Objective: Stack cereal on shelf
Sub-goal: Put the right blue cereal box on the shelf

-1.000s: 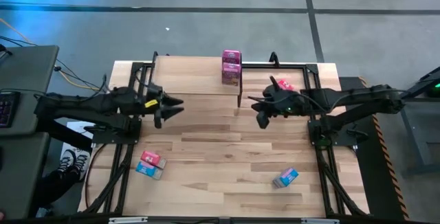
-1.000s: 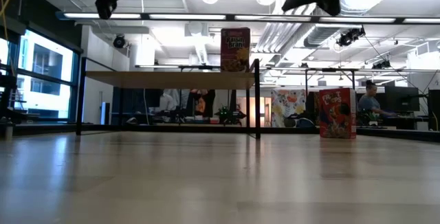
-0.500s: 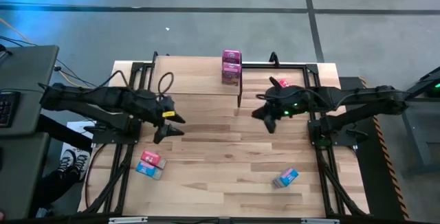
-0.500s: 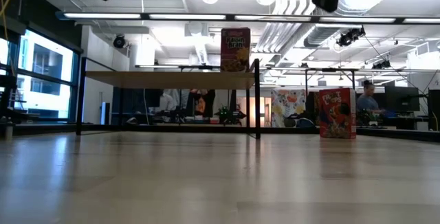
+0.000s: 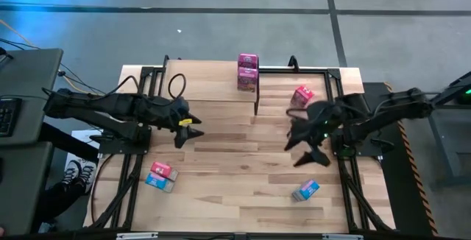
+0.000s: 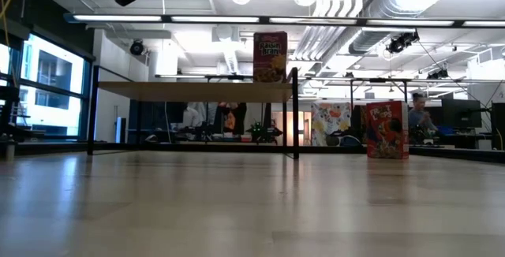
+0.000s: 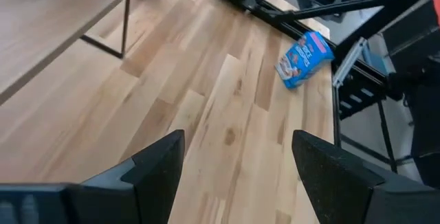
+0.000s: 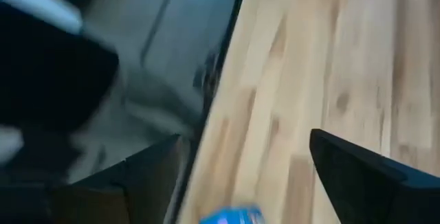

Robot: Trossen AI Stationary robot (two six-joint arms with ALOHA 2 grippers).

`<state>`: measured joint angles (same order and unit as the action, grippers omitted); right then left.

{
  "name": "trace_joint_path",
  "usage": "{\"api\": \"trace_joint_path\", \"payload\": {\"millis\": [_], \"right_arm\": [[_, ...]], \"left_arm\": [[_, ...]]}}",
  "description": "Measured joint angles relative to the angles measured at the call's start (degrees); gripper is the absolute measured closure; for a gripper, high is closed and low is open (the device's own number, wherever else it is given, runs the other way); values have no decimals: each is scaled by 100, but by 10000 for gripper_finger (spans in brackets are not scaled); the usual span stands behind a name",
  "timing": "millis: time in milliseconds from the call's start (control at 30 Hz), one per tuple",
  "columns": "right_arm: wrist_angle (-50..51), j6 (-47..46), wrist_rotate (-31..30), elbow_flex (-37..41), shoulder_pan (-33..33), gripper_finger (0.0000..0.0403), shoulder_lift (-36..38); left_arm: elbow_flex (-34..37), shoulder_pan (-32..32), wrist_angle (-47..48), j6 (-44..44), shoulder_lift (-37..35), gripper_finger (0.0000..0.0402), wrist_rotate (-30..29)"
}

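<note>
Wood plank table in an open workshop, dark steel frame on both sides. Left to right:

Two boxes lying flat at the near-left, a pink box touching a blue box, both just below and left of the left gripper in the high view.

Left gripper hangs over the left-centre of the table, fingers spread wide, nothing between them. Its wrist view looks across bare planks to a far blue box at the table edge.

Shelf sits at the back, past the left gripper. Stacked boxes stand at its right end; low view shows one upright box on the board.

Right gripper is over the right side, fingers wide apart, empty. A pink-red box stands behind it, near the shelf's right leg. The far blue box lies flat just in front of that gripper, near the right frame rail.
</note>
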<state>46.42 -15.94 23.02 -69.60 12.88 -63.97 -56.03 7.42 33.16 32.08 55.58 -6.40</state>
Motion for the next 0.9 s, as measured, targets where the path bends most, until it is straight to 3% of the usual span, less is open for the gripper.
{"api": "trace_joint_path", "payload": {"millis": [233,367,533,733,900], "right_arm": [[1536,955,-173,-407,925,84,-651],[1575,1068,-457,-289,1563,84,-847],[1530,1160,-1361,-174,2162,84,-1142],[1506,802,-1081,43,2559,84,-1591],[1369,847,-1269,46,2819,84,-1941]], "left_arm": [[0,0,-4,28,1,142,-227],[0,0,-3,28,1,142,-238],[0,0,-2,30,1,142,-236],[0,1,5,180,1,142,-140],[0,2,5,176,1,142,-122]]}}
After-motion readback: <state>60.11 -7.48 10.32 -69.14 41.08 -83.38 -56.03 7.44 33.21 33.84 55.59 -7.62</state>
